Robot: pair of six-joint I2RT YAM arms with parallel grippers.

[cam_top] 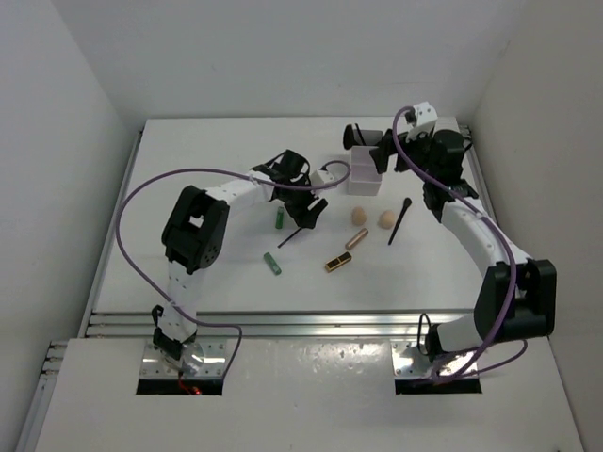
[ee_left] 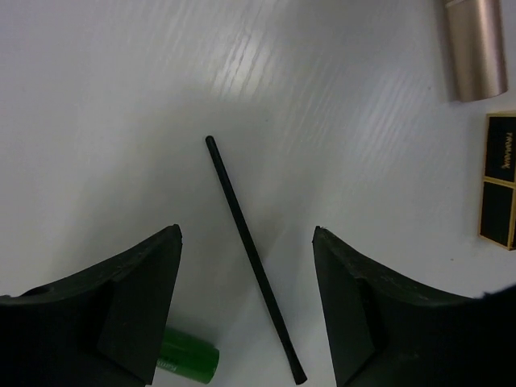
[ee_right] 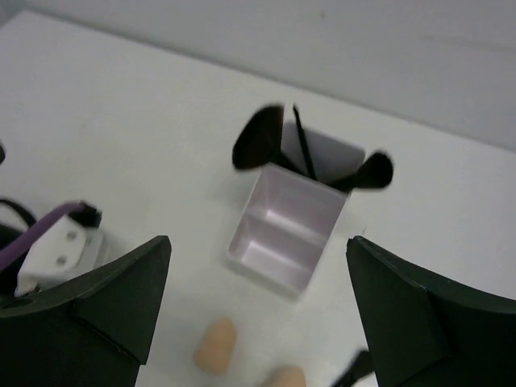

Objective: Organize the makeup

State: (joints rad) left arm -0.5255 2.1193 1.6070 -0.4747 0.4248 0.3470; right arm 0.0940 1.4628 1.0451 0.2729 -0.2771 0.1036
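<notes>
We see the left gripper (ee_left: 246, 234) apart, astride a thin black stick (ee_left: 256, 262) lying on the bench (ee_left: 121, 97). The right gripper (ee_right: 258, 239), also apart, hovers over the white box (ee_right: 290, 222), with black brushes (ee_right: 258, 145) at its 12 o'clock.

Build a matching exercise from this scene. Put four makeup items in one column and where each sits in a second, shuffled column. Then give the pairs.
Items
1. thin black stick
2. black brushes
3. peach sponges
4. rose-gold tube

Places
A. lying beside the gold-black lipstick
B. standing in the far compartment of the white box
C. lying flat between the open fingers of the left gripper
D. lying loose just on the near side of the white box

Pairs: 1-C, 2-B, 3-D, 4-A
</notes>
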